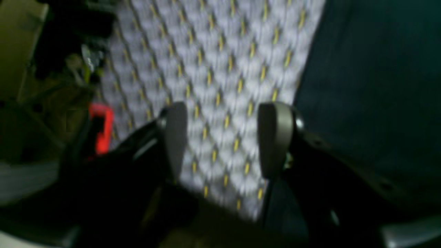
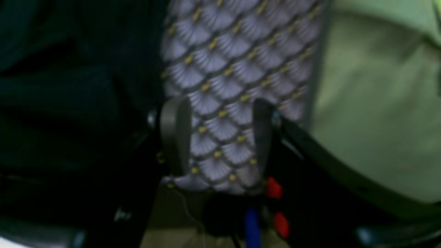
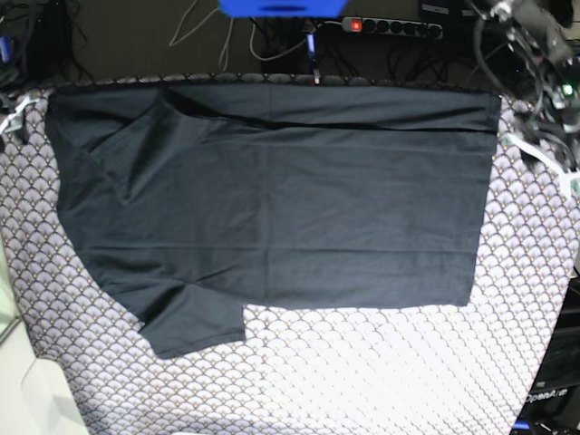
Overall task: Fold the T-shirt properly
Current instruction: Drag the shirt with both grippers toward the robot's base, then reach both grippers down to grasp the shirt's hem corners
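The dark T-shirt (image 3: 272,208) lies spread flat on the scale-patterned tablecloth (image 3: 362,372), with its far edge folded over in a narrow band. One sleeve (image 3: 195,326) sticks out at the near left. My left gripper (image 1: 225,137) is open and empty above bare tablecloth, and the T-shirt's edge (image 1: 372,86) lies just to its right. My right gripper (image 2: 218,134) is open and empty above the cloth, with the T-shirt (image 2: 75,86) to its left. Both grippers' fingers show in the base view.
A power strip (image 3: 390,27) and cables lie behind the table's far edge. Arm parts and wiring (image 3: 539,45) stand at the far right corner. The table edge and pale floor (image 2: 372,103) show right of my right gripper. A red part (image 1: 101,127) sits left of my left gripper.
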`<action>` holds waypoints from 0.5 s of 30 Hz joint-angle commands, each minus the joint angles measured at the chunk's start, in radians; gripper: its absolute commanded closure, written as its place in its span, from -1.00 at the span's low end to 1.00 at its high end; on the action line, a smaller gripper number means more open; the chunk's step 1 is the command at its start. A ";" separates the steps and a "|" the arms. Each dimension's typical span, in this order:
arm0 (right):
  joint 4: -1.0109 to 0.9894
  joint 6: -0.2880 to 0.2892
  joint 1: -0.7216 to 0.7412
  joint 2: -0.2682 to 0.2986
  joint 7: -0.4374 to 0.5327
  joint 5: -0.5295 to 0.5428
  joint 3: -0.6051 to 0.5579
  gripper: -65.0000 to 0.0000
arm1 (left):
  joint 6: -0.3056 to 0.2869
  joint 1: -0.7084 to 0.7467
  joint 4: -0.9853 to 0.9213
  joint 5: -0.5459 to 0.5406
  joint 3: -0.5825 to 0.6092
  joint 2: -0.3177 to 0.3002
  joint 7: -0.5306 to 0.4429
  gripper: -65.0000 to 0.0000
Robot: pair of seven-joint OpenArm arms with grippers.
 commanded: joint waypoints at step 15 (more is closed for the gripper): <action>-0.142 -0.004 0.573 -0.040 -0.182 -0.300 -0.222 0.00 | 0.015 -0.292 -0.179 -0.006 0.148 -0.084 -0.028 -0.01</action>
